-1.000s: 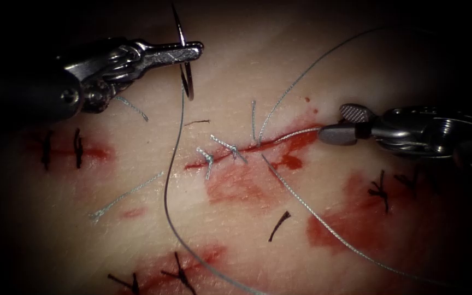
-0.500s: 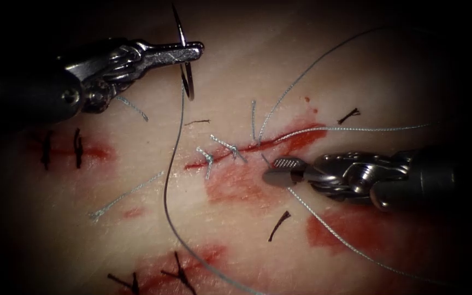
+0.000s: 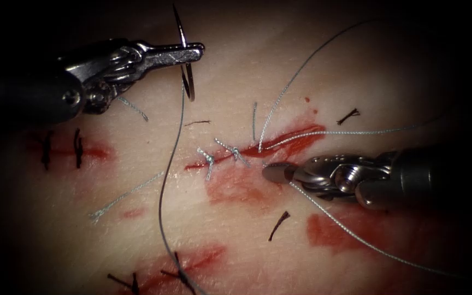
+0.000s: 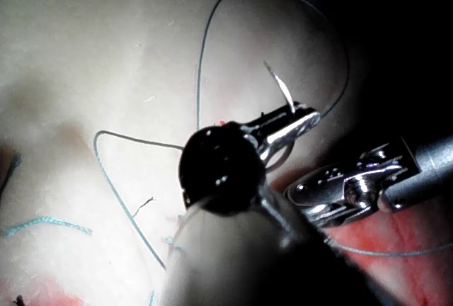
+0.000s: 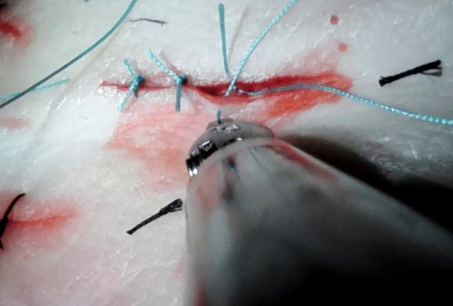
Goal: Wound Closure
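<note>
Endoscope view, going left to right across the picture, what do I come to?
Left tool's hand shut on the needle near mid-curve, needle clear of the tissue → two knotted stitches on the cut → right tool's hand shut on the thread, just below the cut.

The right pincer's (image 5: pixel 225 134) jaws sit just below the cut, the thread (image 5: pixel 396 106) cut off at the edge.

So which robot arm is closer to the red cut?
The right one. The right tool sits just below the cut, shut on the thread. The left tool is up and to the left of it, holding the needle mid-curve, clear of the tissue.
</note>
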Available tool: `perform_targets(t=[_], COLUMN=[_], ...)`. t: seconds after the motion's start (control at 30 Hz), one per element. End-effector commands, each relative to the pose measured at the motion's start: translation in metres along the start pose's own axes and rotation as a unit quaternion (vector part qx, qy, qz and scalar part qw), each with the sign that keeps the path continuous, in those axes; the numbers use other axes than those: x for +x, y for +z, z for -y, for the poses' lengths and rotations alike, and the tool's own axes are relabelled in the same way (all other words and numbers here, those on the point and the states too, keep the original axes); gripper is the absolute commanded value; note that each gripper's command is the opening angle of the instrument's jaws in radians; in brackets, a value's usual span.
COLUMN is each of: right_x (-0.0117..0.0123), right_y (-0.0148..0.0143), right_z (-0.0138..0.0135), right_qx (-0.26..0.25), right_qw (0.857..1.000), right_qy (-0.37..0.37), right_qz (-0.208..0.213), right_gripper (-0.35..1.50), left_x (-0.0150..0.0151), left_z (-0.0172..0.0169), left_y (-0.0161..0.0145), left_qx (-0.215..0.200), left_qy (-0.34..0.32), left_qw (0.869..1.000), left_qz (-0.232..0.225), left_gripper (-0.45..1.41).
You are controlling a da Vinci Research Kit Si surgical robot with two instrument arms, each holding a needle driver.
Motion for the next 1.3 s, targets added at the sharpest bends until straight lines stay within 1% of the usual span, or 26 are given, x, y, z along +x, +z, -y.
perform_targets(t=[0.03,0.2,0.3,0.4,0.47,0.5,0.67,0.7,0.8,0.83,0.87,0.9,1.0,1.13,1.3], right_x=[0.0001,0.0002,-0.0007,-0.0028,-0.0041,-0.0049,-0.0078,-0.0087,-0.0106,-0.011,-0.0117,-0.0117,-0.0125,-0.0138,-0.0146], right_y=[-0.0002,-0.0035,-0.0066,-0.0106,-0.013,-0.0146,-0.0212,-0.0227,-0.026,-0.0268,-0.0287,-0.0287,-0.0313,-0.0336,-0.0357], right_z=[0.0004,-0.0005,-0.002,-0.0044,-0.006,-0.0071,-0.0114,-0.0124,-0.015,-0.0157,-0.0171,-0.0171,-0.0187,-0.0202,-0.0206], right_qx=[0.003,0.007,0.001,-0.037,-0.06,-0.076,-0.087,-0.091,-0.113,-0.12,-0.126,-0.126,-0.126,-0.145,-0.141], right_qw=[1.0,1.0,1.0,0.996,0.992,0.987,0.975,0.97,0.957,0.955,0.951,0.951,0.953,0.948,0.946], right_qy=[0.002,-0.004,-0.011,-0.038,-0.052,-0.062,-0.094,-0.102,-0.126,-0.12,-0.119,-0.119,-0.089,-0.072,-0.037], right_qz=[0.001,0.006,0.026,0.065,0.102,0.129,0.181,0.199,0.237,0.243,0.255,0.255,0.261,0.273,0.288], right_gripper=[-0.35,-0.35,-0.35,-0.35,-0.35,-0.35,-0.35,-0.35,-0.35,-0.35,-0.35,-0.35,-0.35,-0.35,-0.35], left_x=[-0.0004,-0.0004,-0.0004,-0.0004,-0.0004,-0.0004,-0.0005,-0.0005,-0.0005,-0.0005,-0.0005,-0.0005,-0.0006,-0.0006,-0.0007], left_z=[0.0005,0.0005,0.0005,0.0005,0.0005,0.0006,0.0006,0.0006,0.0006,0.0006,0.0006,0.0006,0.0006,0.0007,0.0007], left_y=[0.0003,0.0003,0.0002,0.0002,0.0002,0.0002,0.0002,0.0002,0.0002,0.0002,0.0002,0.0002,0.0002,0.0002,0.0002], left_qx=[-0.001,-0.001,-0.001,0.0,0.001,0.002,0.002,0.002,0.003,0.003,0.003,0.003,0.003,0.003,0.003], left_qy=[0.0,0.0,0.0,-0.001,-0.001,0.0,0.0,0.0,0.0,0.0,0.0,0.0,0.0,0.001,0.001], left_qw=[1.0,1.0,1.0,1.0,1.0,1.0,1.0,1.0,1.0,1.0,1.0,1.0,1.0,1.0,1.0], left_qz=[0.0,0.0,0.0,0.002,0.003,0.004,0.006,0.006,0.007,0.007,0.007,0.007,0.007,0.007,0.007], left_gripper=[-0.45,-0.45,-0.45,-0.45,-0.45,-0.45,-0.45,-0.45,-0.45,-0.45,-0.45,-0.45,-0.45,-0.45,-0.45])
